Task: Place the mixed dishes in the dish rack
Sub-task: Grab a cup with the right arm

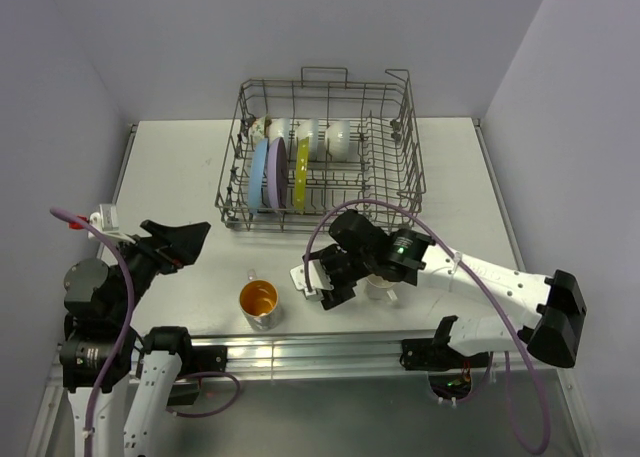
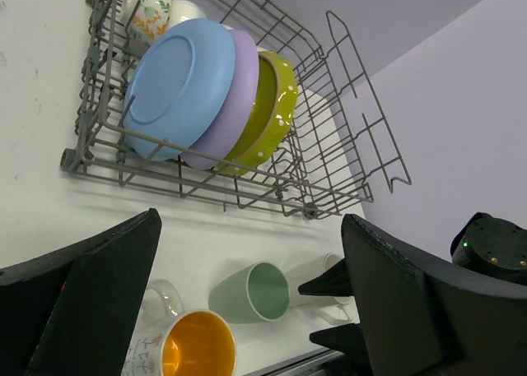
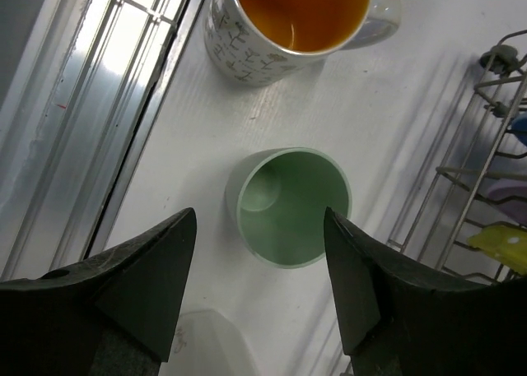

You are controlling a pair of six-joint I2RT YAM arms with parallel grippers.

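Looking down on a white bench [image 1: 170, 177] carrying the grey wire dish rack [image 1: 400, 147] at 12 o'clock. Reaching in from 4 o'clock along the near edge, right arm [image 1: 490, 277], ending at 6 o'clock with the right fingers [image 3: 140, 294] partly spread and framing the pale green cup [image 3: 292, 207] from either side; cannot tell whether touching it. Poised at 8 o'clock, left fingers [image 2: 90, 302] spread wide with nothing between, aimed toward the rack. Standing on edge in the rack's 9 o'clock half, side by side: blue plate [image 1: 262, 174], lavender plate [image 1: 276, 172], yellow-green plate [image 1: 301, 172]. Tucked behind these toward 12 o'clock: white cups [image 1: 337, 137] and a floral cup [image 2: 152, 2]. Sitting mouth-up on the bench at 6 o'clock, just to 9 o'clock of the green cup and apart from it: orange-inside cup [image 1: 259, 302].
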